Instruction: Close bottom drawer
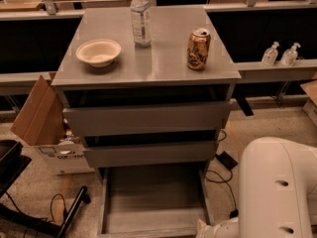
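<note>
The bottom drawer [153,197] of the grey cabinet is pulled far out, and its shallow grey tray is open to view and empty. Its front panel [148,232] lies at the picture's bottom edge. Above it, the two larger drawer fronts [146,118] stand slightly out from the cabinet. My white arm [277,187] fills the bottom right. My gripper [207,230] is at the bottom edge, by the front right corner of the bottom drawer, mostly cut off by the frame.
On the cabinet top stand a white bowl [98,51], a water bottle [140,19] and a brown can [198,48]. A cardboard box [42,118] stands at the left. Cables [220,167] lie on the floor, and a black stand [29,217] sits bottom left.
</note>
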`<state>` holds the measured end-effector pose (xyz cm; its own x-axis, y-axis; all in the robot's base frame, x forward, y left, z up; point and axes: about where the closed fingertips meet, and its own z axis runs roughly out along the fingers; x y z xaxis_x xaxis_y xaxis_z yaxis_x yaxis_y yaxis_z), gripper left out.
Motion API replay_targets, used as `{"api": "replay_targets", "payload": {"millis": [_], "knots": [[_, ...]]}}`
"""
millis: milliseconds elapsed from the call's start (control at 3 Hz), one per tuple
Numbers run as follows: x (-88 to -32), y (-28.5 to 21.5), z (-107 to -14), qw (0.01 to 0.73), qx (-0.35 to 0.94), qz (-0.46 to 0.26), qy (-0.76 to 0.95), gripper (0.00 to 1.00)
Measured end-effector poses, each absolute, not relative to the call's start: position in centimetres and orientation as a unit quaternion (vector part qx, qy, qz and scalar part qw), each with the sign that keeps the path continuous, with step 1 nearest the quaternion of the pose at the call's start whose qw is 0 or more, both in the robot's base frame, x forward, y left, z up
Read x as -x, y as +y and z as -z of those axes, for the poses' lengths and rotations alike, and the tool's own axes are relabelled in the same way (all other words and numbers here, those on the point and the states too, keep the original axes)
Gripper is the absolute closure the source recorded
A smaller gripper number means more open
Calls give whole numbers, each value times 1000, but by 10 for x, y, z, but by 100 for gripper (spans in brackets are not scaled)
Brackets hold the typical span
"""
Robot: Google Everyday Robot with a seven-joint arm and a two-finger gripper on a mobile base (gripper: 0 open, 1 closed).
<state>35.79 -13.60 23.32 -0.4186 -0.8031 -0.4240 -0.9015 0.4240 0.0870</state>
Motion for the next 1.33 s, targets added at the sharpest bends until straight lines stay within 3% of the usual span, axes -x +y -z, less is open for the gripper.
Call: {"api": "replay_targets", "payload": {"millis": [333,667,1333], "knots": [[-363,-146,-246,174,510,-139,831,0],[-363,-146,-247,176,509,-138,831,15],[-358,-144,-238,171,512,-139,830,61]]}}
